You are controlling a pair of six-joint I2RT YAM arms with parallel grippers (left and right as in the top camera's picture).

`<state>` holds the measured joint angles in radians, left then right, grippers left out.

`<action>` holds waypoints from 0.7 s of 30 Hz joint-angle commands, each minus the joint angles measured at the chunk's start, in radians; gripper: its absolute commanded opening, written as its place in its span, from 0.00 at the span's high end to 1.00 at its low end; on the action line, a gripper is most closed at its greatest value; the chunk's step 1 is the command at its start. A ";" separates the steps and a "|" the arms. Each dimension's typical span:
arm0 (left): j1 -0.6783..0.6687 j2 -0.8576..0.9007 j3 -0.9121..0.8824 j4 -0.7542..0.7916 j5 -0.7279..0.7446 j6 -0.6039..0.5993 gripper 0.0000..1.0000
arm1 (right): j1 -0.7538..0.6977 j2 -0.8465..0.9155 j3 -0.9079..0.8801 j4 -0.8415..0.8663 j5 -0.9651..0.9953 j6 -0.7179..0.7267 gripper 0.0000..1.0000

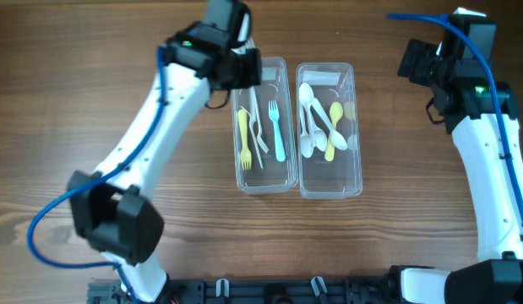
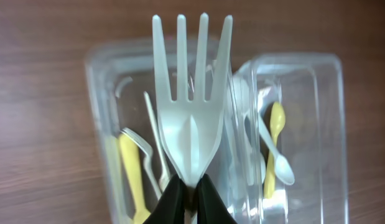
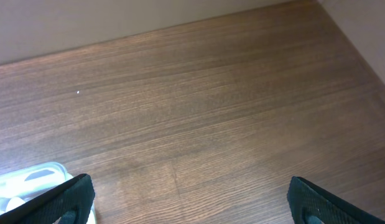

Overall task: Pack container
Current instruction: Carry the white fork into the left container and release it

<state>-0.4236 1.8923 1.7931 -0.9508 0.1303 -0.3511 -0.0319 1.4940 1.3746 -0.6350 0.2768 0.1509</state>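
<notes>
On the bench's (image 1: 396, 236) middle, forks (image 1: 277, 133) already lie in our left tub (image 1: 263, 187), spoons (image 1: 316, 118) in the right tub (image 1: 329, 193). Over the left tub's far end our left claw (image 2: 191, 194) pinches a white fork (image 2: 192, 106), yet to drop; our right claw (image 3: 191, 198) gapes empty.

On the table (image 1: 92, 67), the left container (image 1: 265, 180) (forks (image 1: 277, 131) inside) sits just beside the right container (image 1: 330, 182) holding spoons (image 1: 316, 127).

Surface: brown wood-grain counter (image 1: 67, 93), matt, grain running lengthwise. Far edge: plain beige wall (image 3: 117, 15) meets it. Near edge: black rail (image 1: 278, 291). Lighting soft and even.
</notes>
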 commanded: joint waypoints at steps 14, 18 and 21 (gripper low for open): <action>-0.059 0.031 -0.001 -0.016 0.019 -0.046 0.40 | -0.001 0.005 0.007 0.002 0.004 -0.018 0.00; -0.056 0.031 -0.001 -0.015 0.019 -0.046 0.28 | -0.001 0.005 0.007 0.002 0.004 -0.018 0.00; -0.048 0.031 -0.001 -0.015 0.018 -0.046 0.29 | -0.001 0.005 0.007 0.002 0.004 -0.018 0.00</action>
<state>-0.4828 1.9217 1.7916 -0.9649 0.1333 -0.3920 -0.0319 1.4940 1.3746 -0.6350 0.2768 0.1509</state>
